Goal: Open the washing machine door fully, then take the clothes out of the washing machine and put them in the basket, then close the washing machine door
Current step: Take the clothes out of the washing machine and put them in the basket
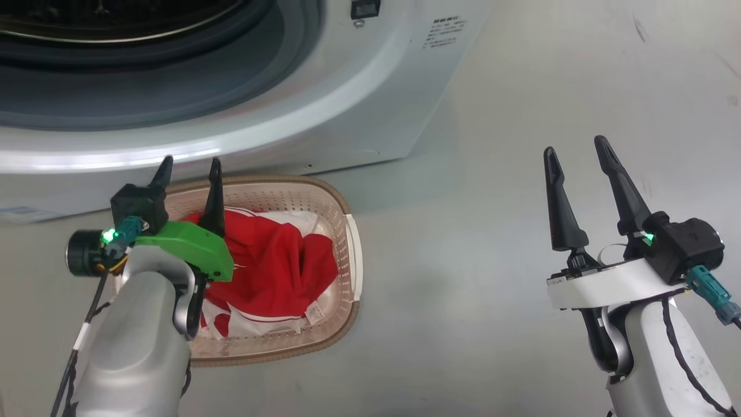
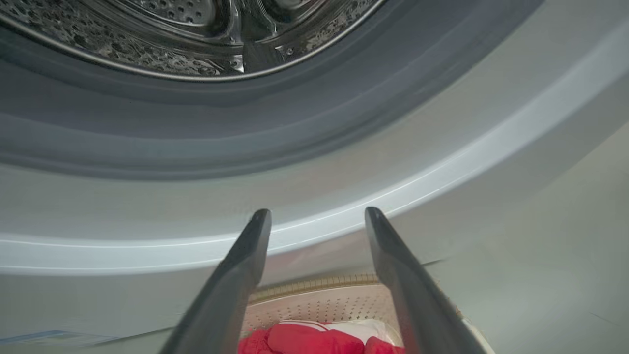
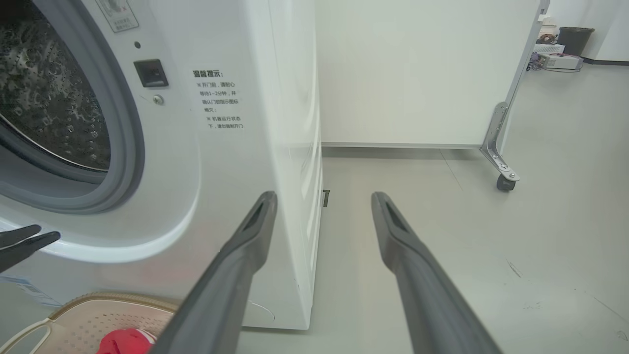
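The red clothes (image 1: 278, 266) with white trim lie heaped in the cream basket (image 1: 347, 272), which stands on the floor right in front of the white washing machine (image 1: 324, 110). My left gripper (image 1: 191, 176) hangs open over the basket's far-left part, fingers pointing at the machine's front, nothing between them. In the left wrist view the clothes (image 2: 314, 339) show below the left gripper (image 2: 318, 219), with the steel drum (image 2: 196, 34) above. My right gripper (image 1: 576, 150) stands open over bare floor to the right. The washing machine door is out of view; the port is uncovered.
Grey floor (image 1: 521, 116) spreads to the right of the machine. In the right wrist view a white partition (image 3: 422, 73) on a castor (image 3: 506, 182) stands behind the machine, with a bin and boxes (image 3: 560, 49) far back right.
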### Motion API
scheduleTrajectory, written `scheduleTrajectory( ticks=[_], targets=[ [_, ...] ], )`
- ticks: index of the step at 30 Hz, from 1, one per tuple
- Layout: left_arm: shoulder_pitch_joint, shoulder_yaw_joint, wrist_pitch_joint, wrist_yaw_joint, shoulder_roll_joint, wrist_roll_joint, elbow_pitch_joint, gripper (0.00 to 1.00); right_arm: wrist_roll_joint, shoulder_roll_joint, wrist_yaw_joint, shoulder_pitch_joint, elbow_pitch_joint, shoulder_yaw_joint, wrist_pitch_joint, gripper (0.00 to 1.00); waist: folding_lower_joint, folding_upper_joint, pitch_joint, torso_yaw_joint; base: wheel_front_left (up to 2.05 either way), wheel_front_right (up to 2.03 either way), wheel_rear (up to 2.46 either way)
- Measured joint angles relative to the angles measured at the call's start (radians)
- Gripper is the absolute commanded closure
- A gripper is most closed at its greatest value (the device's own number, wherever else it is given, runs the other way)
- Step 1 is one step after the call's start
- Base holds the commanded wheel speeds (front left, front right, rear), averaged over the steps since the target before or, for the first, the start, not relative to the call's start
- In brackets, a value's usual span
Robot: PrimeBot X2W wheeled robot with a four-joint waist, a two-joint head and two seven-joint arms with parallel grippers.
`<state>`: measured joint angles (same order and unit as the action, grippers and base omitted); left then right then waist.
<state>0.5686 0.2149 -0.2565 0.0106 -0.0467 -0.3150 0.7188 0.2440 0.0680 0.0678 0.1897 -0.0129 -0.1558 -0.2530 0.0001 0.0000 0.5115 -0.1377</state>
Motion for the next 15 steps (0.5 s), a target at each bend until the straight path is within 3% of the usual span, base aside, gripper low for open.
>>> scheduleTrajectory(
  ticks=[15],
  targets=[
    [-0.179, -0.035, 0.000, -0.039, 0.004, 0.044, -0.339, 0.00, -0.009, 0.021, -0.018, -0.084, -0.030, 0.033, 0.000, 0.00, -0.0001, 0.0000, -0.169, 0.098, 0.00, 0.00, 0.00]
  ],
)
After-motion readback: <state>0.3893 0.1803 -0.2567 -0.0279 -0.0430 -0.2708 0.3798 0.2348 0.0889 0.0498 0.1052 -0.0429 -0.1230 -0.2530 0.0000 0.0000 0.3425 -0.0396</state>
